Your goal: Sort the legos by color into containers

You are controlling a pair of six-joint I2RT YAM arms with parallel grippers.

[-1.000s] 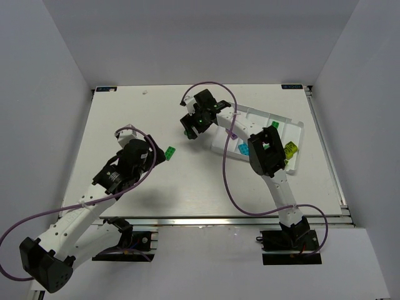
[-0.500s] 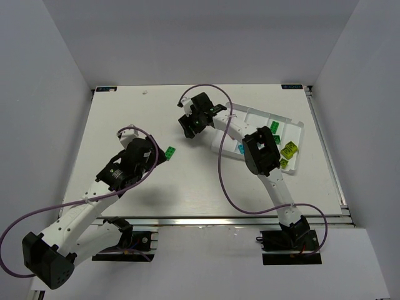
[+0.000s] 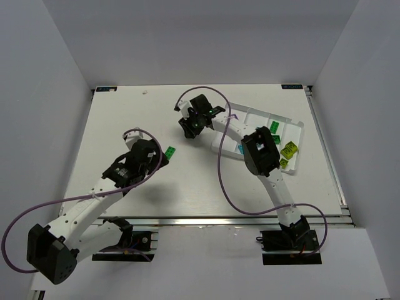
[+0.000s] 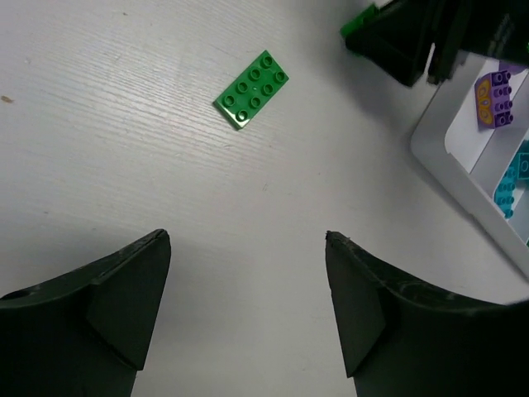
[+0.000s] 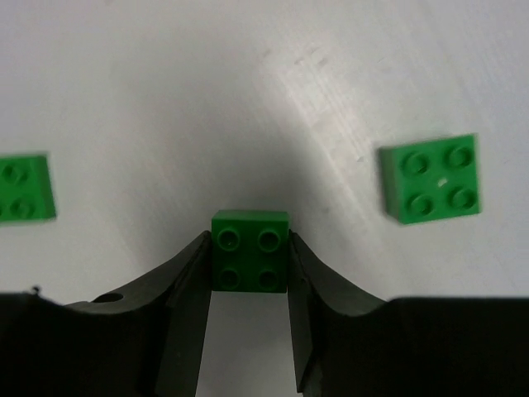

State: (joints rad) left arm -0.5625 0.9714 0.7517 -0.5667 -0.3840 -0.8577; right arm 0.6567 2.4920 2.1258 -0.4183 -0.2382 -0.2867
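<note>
A dark green four-stud lego sits between the pads of my right gripper, which is shut on it, both pads pressed to its sides just above the table. From above, that gripper is left of the white tray. Two more green legos lie near it, one to the right and one at the left edge. My left gripper is open over bare table, short of a green eight-stud lego. The containers hold a purple lego, teal ones, green and yellow-green.
The tray lies tilted at the back right of the white table, and my right arm reaches across its near compartments. Purple cables loop over both arms. Grey walls enclose the table on three sides.
My right gripper has shifted slightly left and closed from open onto the dark green lego. My left gripper has edged right toward the eight-stud green lego, its jaws narrowing a little.
</note>
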